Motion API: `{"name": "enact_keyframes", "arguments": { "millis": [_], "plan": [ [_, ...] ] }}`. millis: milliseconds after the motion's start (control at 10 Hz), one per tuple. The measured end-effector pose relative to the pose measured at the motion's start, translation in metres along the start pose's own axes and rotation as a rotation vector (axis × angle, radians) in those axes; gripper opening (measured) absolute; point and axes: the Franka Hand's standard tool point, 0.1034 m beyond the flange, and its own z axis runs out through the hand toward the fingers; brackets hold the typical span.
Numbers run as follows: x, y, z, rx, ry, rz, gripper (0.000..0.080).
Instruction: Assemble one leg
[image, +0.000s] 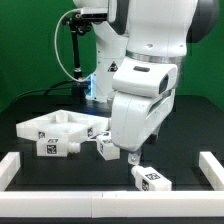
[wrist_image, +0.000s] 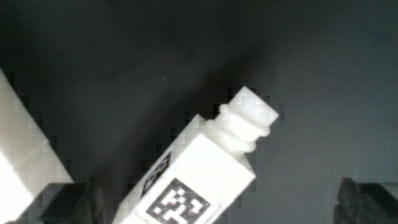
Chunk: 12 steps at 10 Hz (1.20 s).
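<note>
Exterior and wrist views of the Panda arm over the black table (image: 60, 175). The gripper (image: 131, 155) hung low above the table surface with its jaws spread wide and empty; in the wrist view the two dark fingers (wrist_image: 63, 205) stood at opposite sides of the picture, well apart from each other. The leg (wrist_image: 210, 165) lay flat on the table between them, set diagonally to the line of the fingers, its square tag facing up and its narrower stepped end pointing away from the fingertips; neither finger touched it. In the exterior view this leg (image: 150, 178) lay just toward the exterior view's right of the gripper and nearer the camera. Two further legs (image: 104, 146) lay close together beside the flat white panel (image: 55, 128), toward the exterior view's left of the gripper. A white edge (wrist_image: 15, 150) crossed one side of the wrist view; which part it belonged to could not be told
</note>
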Motion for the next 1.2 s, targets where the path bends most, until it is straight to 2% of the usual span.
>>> {"name": "enact_keyframes", "arguments": {
  "millis": [100,200,300,500,600,900,1000,1100,1200],
  "plan": [
    [0.003,0.001,0.006,0.023,0.009,0.064,0.0650],
    [0.008,0.005,0.013,0.071,0.016,0.138,0.0650],
    [0.012,0.009,0.021,0.091,0.027,0.168,0.0650],
    [0.020,0.005,0.039,0.077,0.045,0.158,0.0650],
    [0.020,0.004,0.043,0.080,0.042,0.157,0.0650],
    [0.020,0.004,0.043,0.080,0.042,0.157,0.0620],
    [0.020,0.004,0.043,0.080,0.042,0.157,0.0441],
    [0.020,0.004,0.043,0.080,0.042,0.157,0.0441],
    [0.020,0.004,0.044,0.080,0.042,0.157,0.0268]
  ]
}}
